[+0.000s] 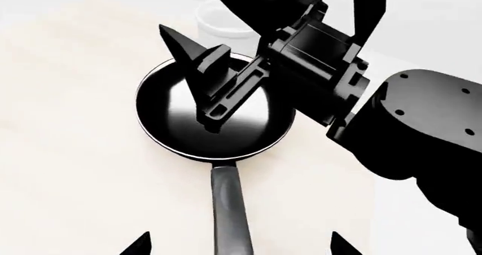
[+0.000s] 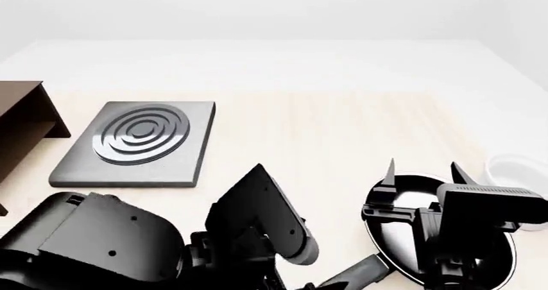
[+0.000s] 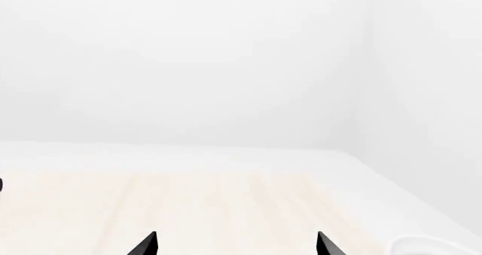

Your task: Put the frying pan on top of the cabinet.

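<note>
The frying pan lies on the light tabletop at the front right, its glossy black inside up. Its grey handle runs back toward my left arm. My left gripper is open, one fingertip on each side of the handle, not closed on it. My right gripper hovers over the pan, open and empty, fingers pointing away from me. It looks out over the table in the right wrist view. The dark brown cabinet stands at the far left, partly cut off.
A grey square hotplate with concentric rings lies right of the cabinet. A small white bowl stands just beyond the pan at the right edge, also in the left wrist view. My bulky left arm fills the lower left.
</note>
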You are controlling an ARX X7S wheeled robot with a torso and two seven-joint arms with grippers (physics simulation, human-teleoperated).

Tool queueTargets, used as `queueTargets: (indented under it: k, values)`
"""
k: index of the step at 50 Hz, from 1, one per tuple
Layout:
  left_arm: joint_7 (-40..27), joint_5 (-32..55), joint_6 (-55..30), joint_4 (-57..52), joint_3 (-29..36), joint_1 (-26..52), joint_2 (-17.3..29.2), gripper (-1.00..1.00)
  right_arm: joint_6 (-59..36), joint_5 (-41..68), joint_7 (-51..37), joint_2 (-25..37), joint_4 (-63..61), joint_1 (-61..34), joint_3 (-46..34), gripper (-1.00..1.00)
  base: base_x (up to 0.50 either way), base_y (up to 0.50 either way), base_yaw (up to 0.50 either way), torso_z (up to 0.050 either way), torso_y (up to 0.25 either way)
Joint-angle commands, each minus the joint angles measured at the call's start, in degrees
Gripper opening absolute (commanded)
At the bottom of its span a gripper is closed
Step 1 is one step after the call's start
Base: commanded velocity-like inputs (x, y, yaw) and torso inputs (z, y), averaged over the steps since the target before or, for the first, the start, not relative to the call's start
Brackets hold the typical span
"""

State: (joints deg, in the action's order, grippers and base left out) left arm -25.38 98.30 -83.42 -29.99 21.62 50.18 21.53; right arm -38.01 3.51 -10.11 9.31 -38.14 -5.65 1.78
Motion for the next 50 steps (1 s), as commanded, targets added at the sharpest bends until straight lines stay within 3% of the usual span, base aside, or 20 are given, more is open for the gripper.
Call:
queueTargets:
  k: [1, 5, 14, 32, 50]
  values:
    - [-10.3, 6.5, 1.1, 2.6, 7.9, 1.2, -1.1, 1.0, 0.7, 0.4, -0.5, 0.3, 0.7, 0.2, -0.2, 1.0, 0.0, 0.0, 0.0, 0.0, 0.0]
    - [-11.7, 6.1, 1.7, 2.7, 9.3, 0.7, -1.6, 1.0, 1.0, 0.5, -0.6, 0.3, 0.9, 0.2, -0.5, 1.0, 0.0, 0.0, 0.0, 0.0, 0.0]
    - [-8.1, -2.6, 1.4, 3.6, 11.3, -1.1, -2.7, 1.0, 2.1, 1.1, -0.7, 0.4, 1.7, 0.5, -0.6, 1.0, 0.0, 0.0, 0.0, 0.0, 0.0]
    - [7.6, -27.9, 8.2, 8.6, 22.5, 0.0, -4.0, 1.0, 2.9, 1.8, -1.3, 0.7, 2.6, 0.5, -1.3, 1.0, 0.0, 0.0, 0.0, 0.0, 0.0]
    - [11.8, -31.4, 10.8, 12.5, 27.1, -0.1, -5.4, 1.0, 3.7, 2.8, -1.7, 1.3, 3.6, 0.6, -2.2, 1.0, 0.0, 0.0, 0.0, 0.0, 0.0]
